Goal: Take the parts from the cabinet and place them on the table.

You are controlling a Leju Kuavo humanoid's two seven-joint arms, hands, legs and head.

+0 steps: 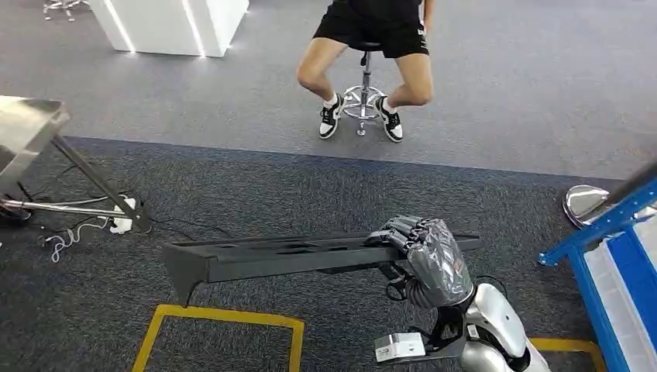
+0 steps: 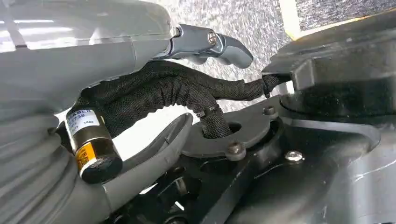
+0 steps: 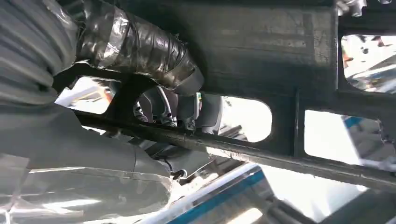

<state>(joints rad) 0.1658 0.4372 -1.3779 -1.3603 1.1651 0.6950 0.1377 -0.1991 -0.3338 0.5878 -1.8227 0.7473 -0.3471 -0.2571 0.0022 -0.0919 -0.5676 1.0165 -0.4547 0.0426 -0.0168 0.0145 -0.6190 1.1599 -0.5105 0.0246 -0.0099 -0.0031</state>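
One hand, my right hand (image 1: 422,252), was wrapped tight around one end of the long black part (image 1: 294,256), high over the carpet (image 1: 310,186) (I couldn't tell what my left hand was doing), so the heavy far end could tip and slip out.

A long, dark grey part (image 1: 294,254), flat-topped with slots along its length, hangs level above the carpet, running left to right. Its left end drops into a short lip; its right end, apparently cut with rounded windows, sits in the right hand (image 1: 431,252).
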